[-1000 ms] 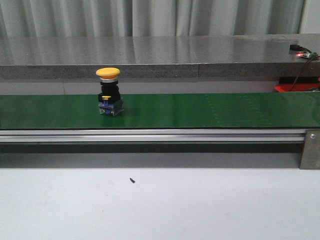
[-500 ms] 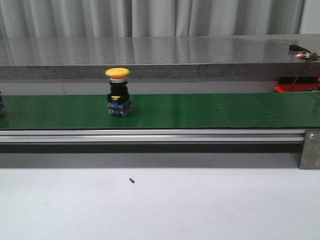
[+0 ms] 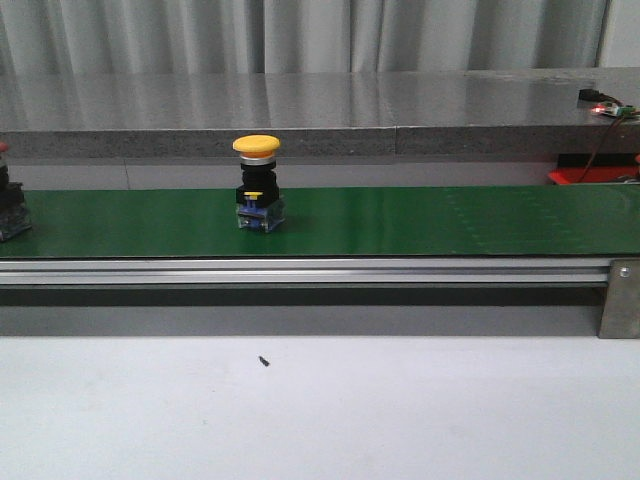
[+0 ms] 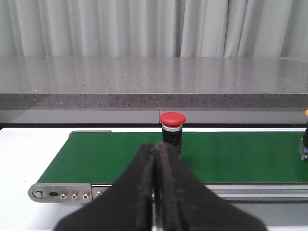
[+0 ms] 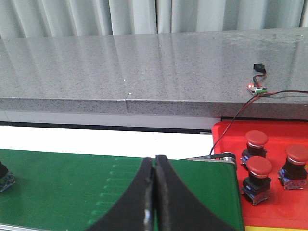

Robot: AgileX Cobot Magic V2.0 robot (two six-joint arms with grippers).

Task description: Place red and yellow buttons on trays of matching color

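Note:
A yellow button stands upright on the green conveyor belt, left of centre. A red button stands on the belt near its left end and shows only partly at the front view's left edge. My left gripper is shut and empty, just in front of the red button. My right gripper is shut and empty over the belt's right end. The red tray beside that end holds three red buttons. Neither gripper shows in the front view.
A grey stone ledge runs behind the belt, with a small circuit board and wires on it. The belt's aluminium rail and end bracket face the white table. A yellow strip lies below the red tray.
The yellow button has travelled to the right along the belt. The red button has come into the front view at the left edge.

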